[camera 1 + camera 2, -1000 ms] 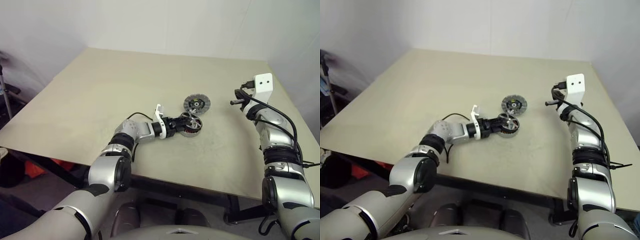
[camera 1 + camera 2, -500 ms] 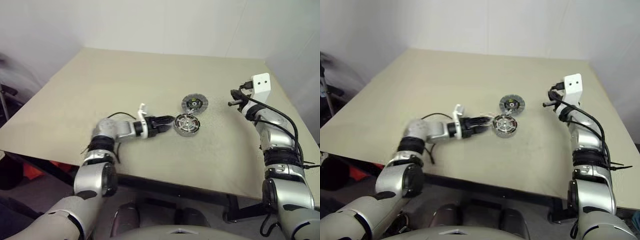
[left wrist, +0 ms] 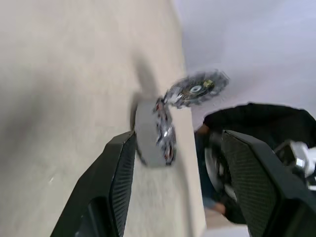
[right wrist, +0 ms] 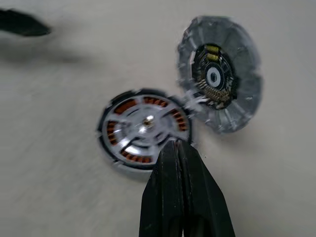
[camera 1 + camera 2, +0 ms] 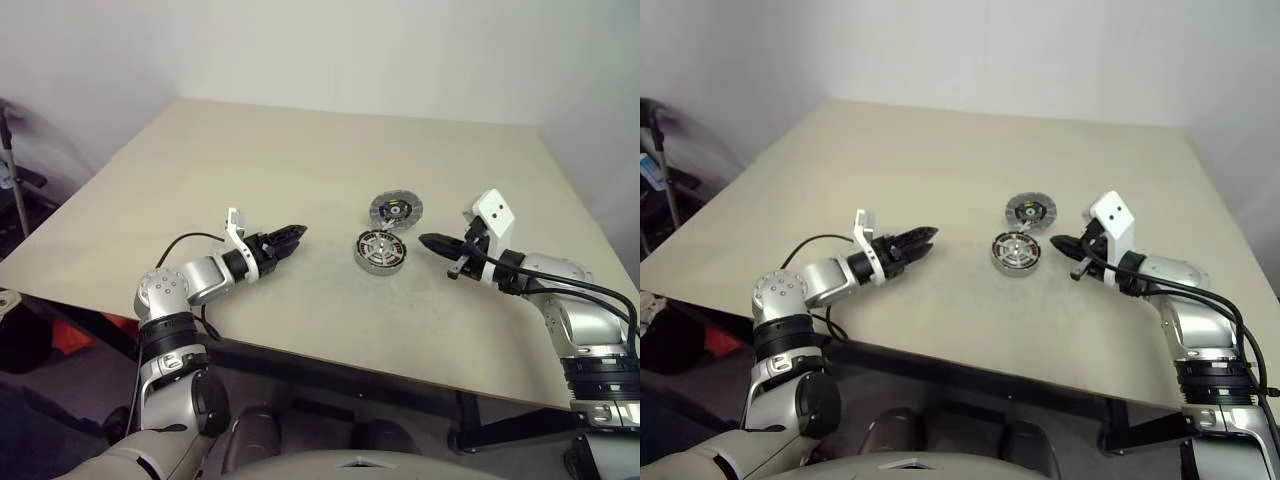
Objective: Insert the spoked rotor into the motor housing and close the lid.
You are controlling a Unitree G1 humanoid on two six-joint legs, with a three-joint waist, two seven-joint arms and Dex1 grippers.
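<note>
The motor housing (image 5: 380, 250) sits mid-table, and the silver spoked rotor (image 4: 143, 124) lies inside it. Copper windings show through the rotor's gaps. Just behind the housing, and touching it in the right wrist view, the grey lid (image 5: 396, 209) stands tilted with its black centre and yellow mark up. To the housing's left my left gripper (image 5: 296, 234) points at it from a short way off, open and empty. From the right, my right gripper (image 5: 424, 241) is shut on nothing, its tip close to the housing's rim.
The tan table (image 5: 250, 160) is otherwise bare around the parts. Its front edge (image 5: 330, 352) runs close below both forearms. A dark stand (image 5: 12, 190) is off the table's left side.
My left gripper let go of the rotor over the housing and drew back to the left, open. My right arm swung down and in, so its shut tip now points at the housing.
</note>
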